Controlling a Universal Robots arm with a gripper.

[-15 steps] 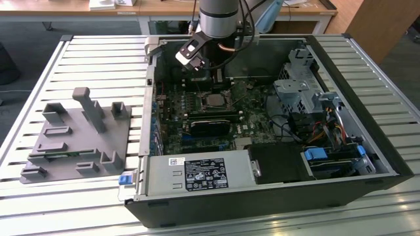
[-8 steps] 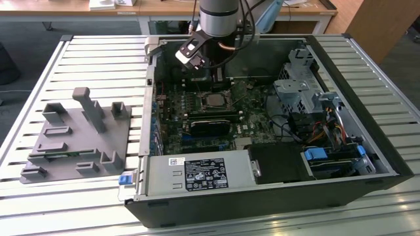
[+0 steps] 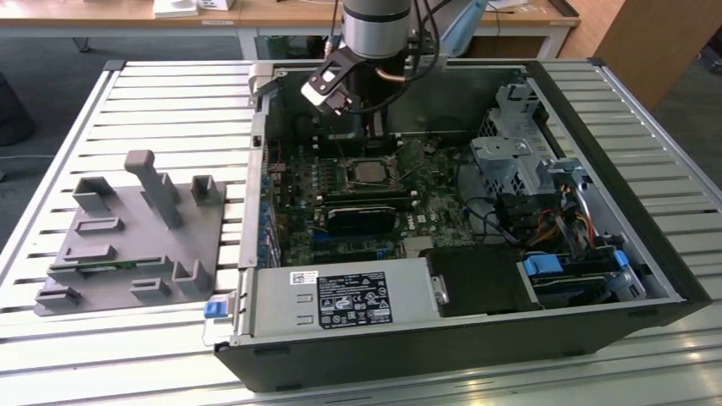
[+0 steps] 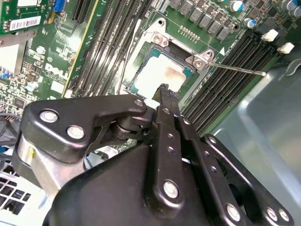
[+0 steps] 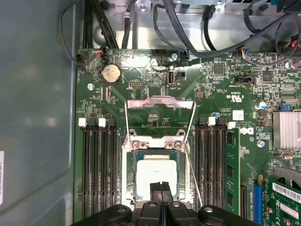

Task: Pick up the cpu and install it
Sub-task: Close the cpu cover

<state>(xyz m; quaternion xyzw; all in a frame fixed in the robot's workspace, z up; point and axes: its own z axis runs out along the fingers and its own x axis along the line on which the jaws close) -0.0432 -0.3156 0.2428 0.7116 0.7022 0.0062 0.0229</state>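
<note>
The cpu (image 5: 155, 170), a flat square chip with a pale silver top, lies inside the open socket on the green motherboard (image 5: 141, 75). In the second wrist view the cpu (image 4: 157, 74) sits just past my black fingertips. My gripper (image 5: 161, 186) hangs over the chip's near edge, its two fingers pressed together with nothing between them. I cannot tell if the tips touch the chip. In the exterior view the gripper (image 3: 363, 127) is low inside the computer case, right above the cpu (image 3: 363, 172).
The socket's metal load plate (image 5: 160, 106) stands flipped open, and its thin lever (image 5: 192, 155) is raised beside it. A green memory stick (image 5: 231, 165) sits in a nearby slot. Case walls, a drive cage (image 3: 519, 161) and a power supply (image 3: 338, 300) ring the board. A grey fixture tray (image 3: 124, 245) lies at the exterior view's left.
</note>
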